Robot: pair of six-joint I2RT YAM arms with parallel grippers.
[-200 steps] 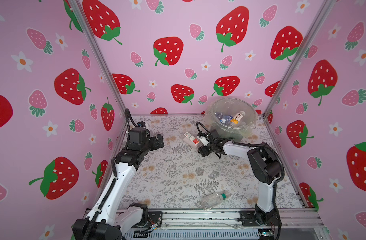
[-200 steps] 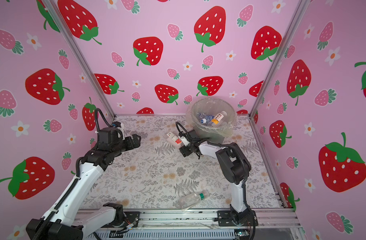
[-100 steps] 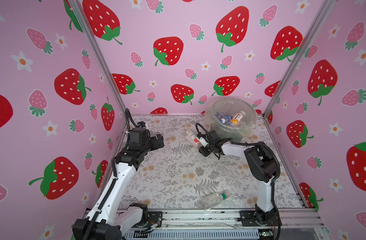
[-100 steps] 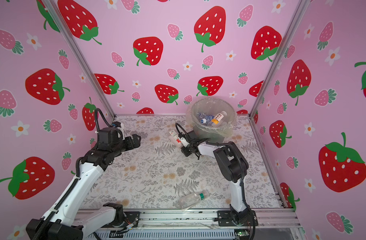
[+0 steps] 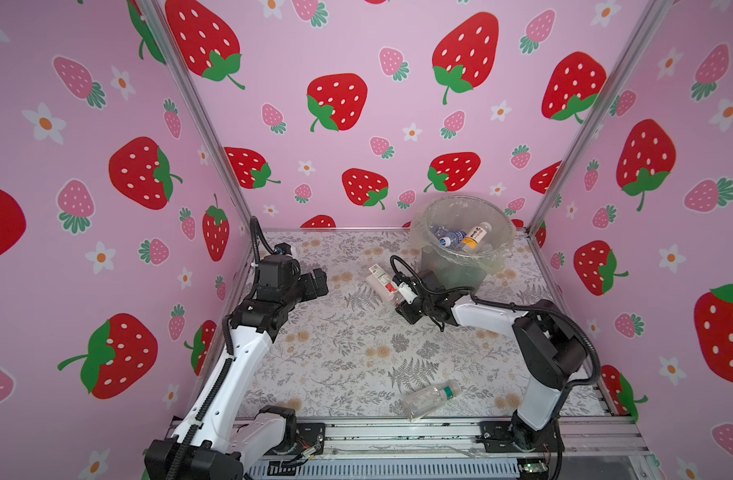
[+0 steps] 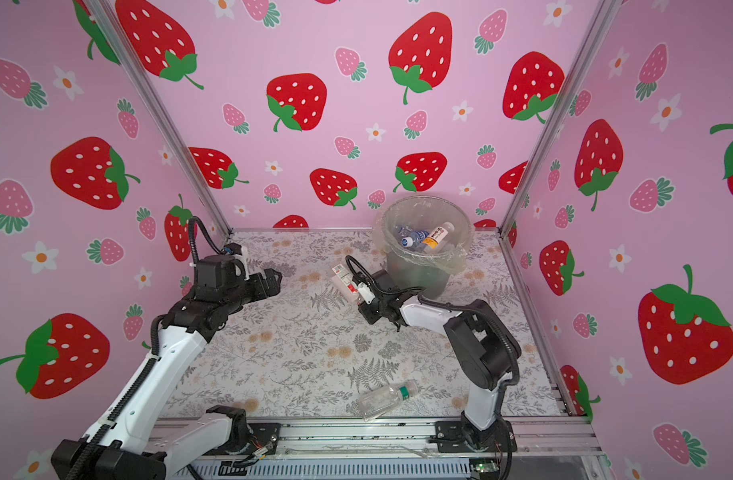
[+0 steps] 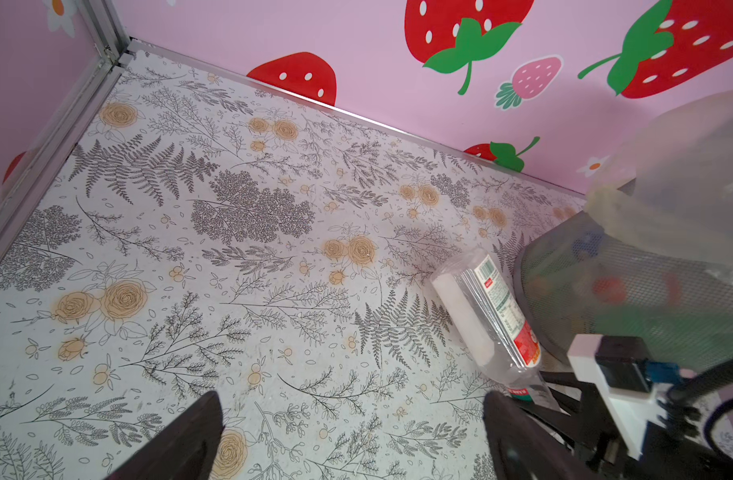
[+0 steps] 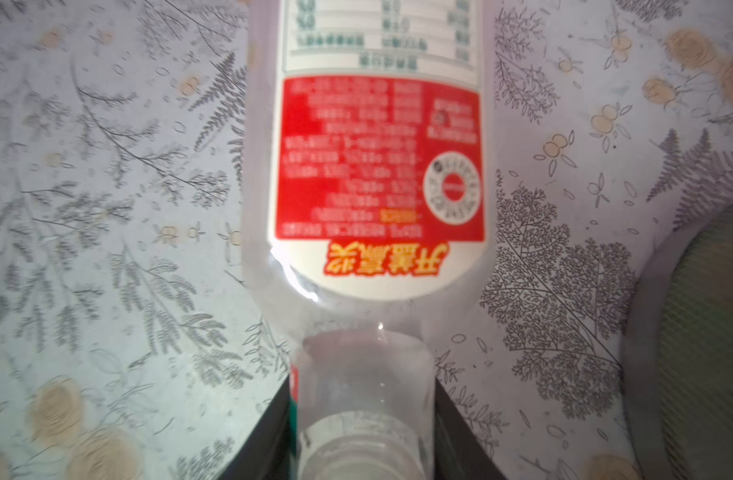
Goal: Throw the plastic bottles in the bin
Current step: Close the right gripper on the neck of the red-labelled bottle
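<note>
On the left side of the floral worktop [image 5: 335, 353], near its left edge and toward the back, the left fingers [image 5: 317, 280] hang above the surface, spread wide apart and grasping nothing; the left wrist view shows only bare print between the two dark fingers [image 7: 182, 440]. To their right, toward the back edge and a little right of the middle, the red-and-white labelled bottle [image 5: 380, 279] lies on its side, base toward the back edge and neck toward the front. In the left wrist view the same bottle [image 7: 487, 311] sits just beside the bin's mesh wall. Whether it is lifted clear of the worktop cannot be told. The right fingers [image 8: 456, 436] are clenched on this bottle [image 8: 377, 166] at its clear neck, one dark finger pressed against each side just below the shoulder. In both top views the right arm reaches in low from the right, ending at the neck of the bottle [image 6: 343, 279]. Near the front edge, well apart from both arms, a clear bottle [image 5: 429, 400] with a green band at its neck end lies on its side, untouched. The bin [image 5: 460, 268] stands near the back right corner, its bag liner [image 5: 423, 245] folded over the rim. Inside it rest a blue-labelled bottle [image 5: 447, 237] and a yellow-labelled bottle [image 5: 474, 236], side by side, visible again in a top view at [image 6: 410, 240] and [image 6: 437, 235].
</note>
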